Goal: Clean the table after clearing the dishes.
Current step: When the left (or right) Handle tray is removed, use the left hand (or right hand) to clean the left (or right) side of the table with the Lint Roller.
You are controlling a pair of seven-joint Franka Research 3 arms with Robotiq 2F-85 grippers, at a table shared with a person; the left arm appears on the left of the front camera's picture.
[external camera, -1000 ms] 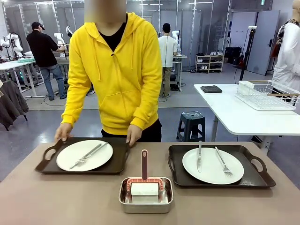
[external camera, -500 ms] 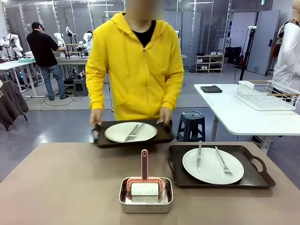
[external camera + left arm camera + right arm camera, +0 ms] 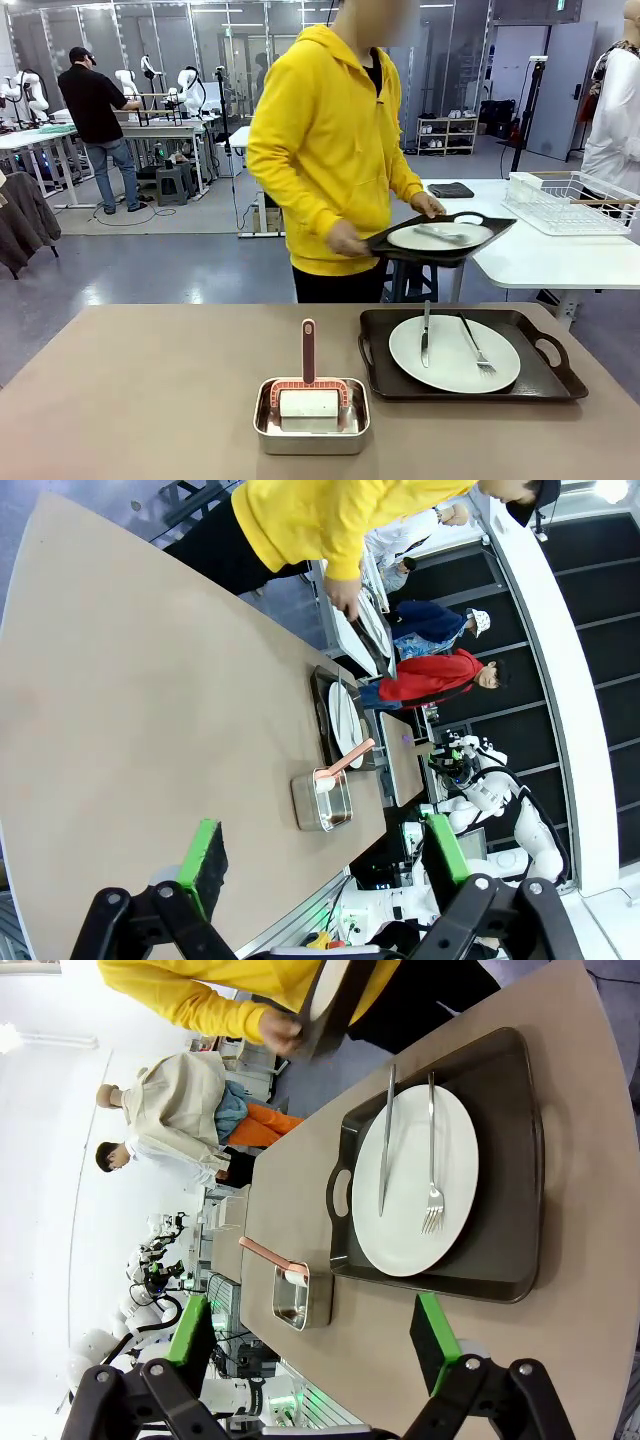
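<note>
The person [image 3: 325, 150] has carried the first tray [image 3: 392, 250] and its plate [image 3: 440, 237] off the counter [image 3: 140, 390]. A second ago it lay at the counter's left, and now we see it held in both hands near the white table [image 3: 520, 255]. The second tray [image 3: 380, 360] stays at the counter's right with its plate [image 3: 452, 365], knife [image 3: 425, 335] and fork [image 3: 476, 346], beside the steel pan [image 3: 311, 432] holding the roller [image 3: 308, 352]. Our left fingers [image 3: 205, 855] and right fingers [image 3: 190, 1335] stand apart, holding nothing.
</note>
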